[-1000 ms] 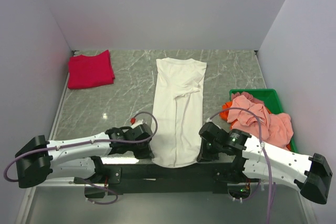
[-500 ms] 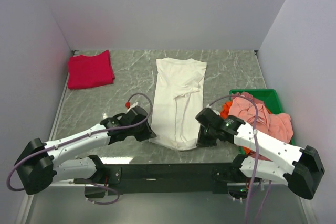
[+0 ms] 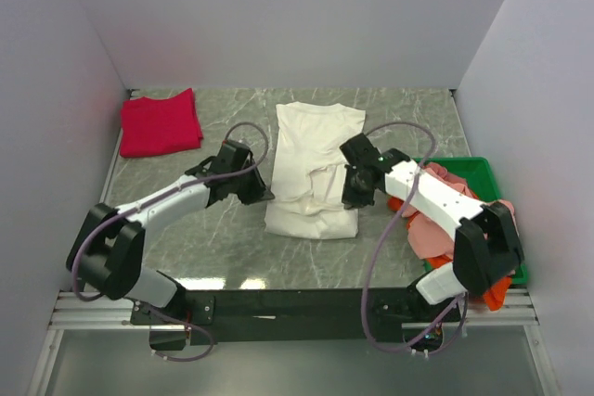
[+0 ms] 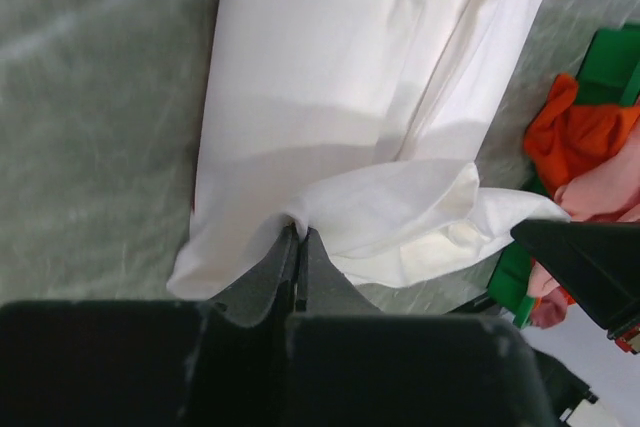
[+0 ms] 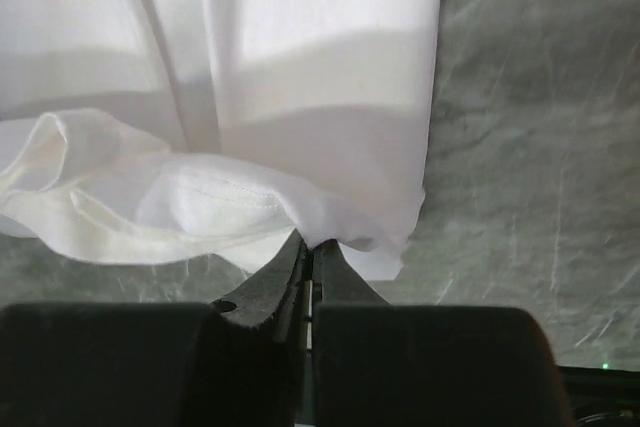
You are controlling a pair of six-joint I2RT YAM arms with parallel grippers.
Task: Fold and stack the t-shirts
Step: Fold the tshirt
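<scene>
A long white t-shirt (image 3: 314, 155) lies down the middle of the table, its near end doubled back over itself. My left gripper (image 3: 263, 194) is shut on the left corner of that lifted hem (image 4: 380, 212). On the other side, my right gripper (image 3: 350, 194) pinches the right corner of the hem (image 5: 300, 202). Both hold the hem above the shirt's middle. A crimson t-shirt (image 3: 160, 122) lies folded at the far left. Salmon-pink (image 3: 464, 206) and orange (image 4: 570, 132) t-shirts are piled in the bin on the right.
A green plastic bin (image 3: 464, 166) stands at the right edge, under my right arm's forearm. White walls close the table on three sides. A black rail (image 3: 297, 305) runs along the near edge.
Both grippers have carried the white t-shirt's near hem away from the table's front edge toward the far side, folding the lower part over the shirt's middle.
</scene>
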